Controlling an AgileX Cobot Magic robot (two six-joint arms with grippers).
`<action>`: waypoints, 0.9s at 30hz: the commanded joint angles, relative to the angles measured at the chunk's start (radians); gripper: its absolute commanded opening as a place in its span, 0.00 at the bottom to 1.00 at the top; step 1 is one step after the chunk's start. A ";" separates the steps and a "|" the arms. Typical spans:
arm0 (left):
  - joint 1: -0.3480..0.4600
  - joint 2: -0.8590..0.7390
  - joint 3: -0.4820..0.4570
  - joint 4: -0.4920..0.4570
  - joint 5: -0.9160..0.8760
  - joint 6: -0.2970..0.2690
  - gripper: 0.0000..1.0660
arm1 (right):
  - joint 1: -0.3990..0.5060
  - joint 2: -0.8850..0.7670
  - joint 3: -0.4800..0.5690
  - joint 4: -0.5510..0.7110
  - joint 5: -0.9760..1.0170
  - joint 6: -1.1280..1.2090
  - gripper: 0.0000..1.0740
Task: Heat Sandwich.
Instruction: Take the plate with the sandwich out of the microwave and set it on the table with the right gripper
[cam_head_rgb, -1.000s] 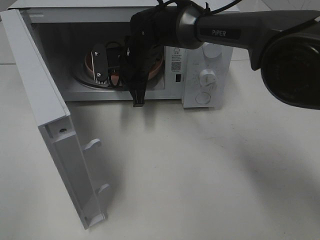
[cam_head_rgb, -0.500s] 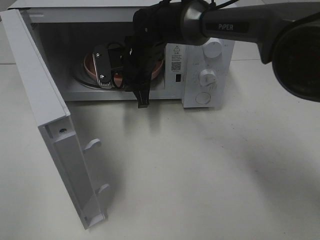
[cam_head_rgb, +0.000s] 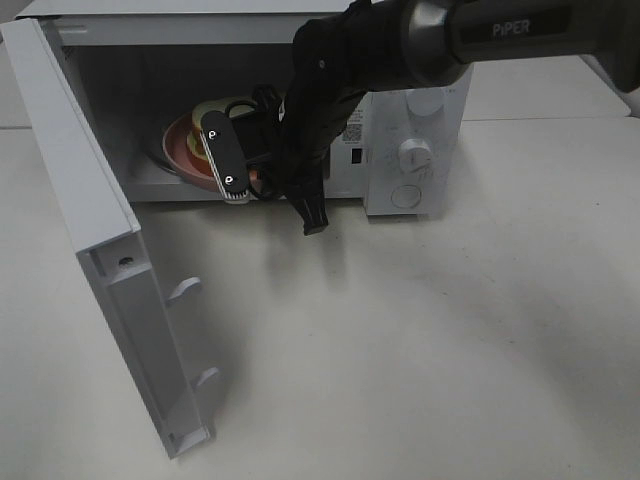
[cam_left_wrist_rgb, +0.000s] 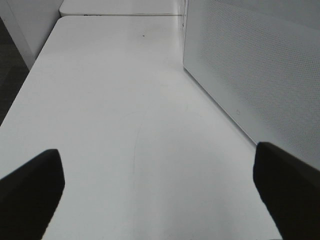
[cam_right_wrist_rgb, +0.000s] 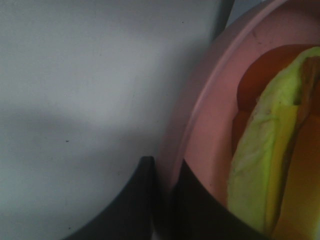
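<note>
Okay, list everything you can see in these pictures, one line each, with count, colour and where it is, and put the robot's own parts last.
microwave: one, white, at the back of the table, door swung open to the left of the exterior view.
plate: one, pink, inside the microwave cavity, its rim pinched by the right gripper.
sandwich: one, pale yellow-green and orange-red, lying on the plate.
table: one, white, under everything.
right gripper: one, black, reaching into the cavity, shut on the plate's rim.
left gripper: one, black, open above bare table beside the microwave's perforated side; not seen in the exterior view.
</note>
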 joint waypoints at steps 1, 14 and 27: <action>-0.005 -0.022 0.001 0.003 -0.005 0.001 0.91 | 0.009 -0.056 0.054 -0.007 -0.044 -0.022 0.00; -0.005 -0.022 0.001 0.003 -0.005 0.001 0.91 | 0.035 -0.144 0.168 -0.007 -0.084 -0.050 0.00; -0.005 -0.022 0.001 0.003 -0.005 0.001 0.91 | 0.046 -0.214 0.249 -0.007 -0.085 -0.050 0.00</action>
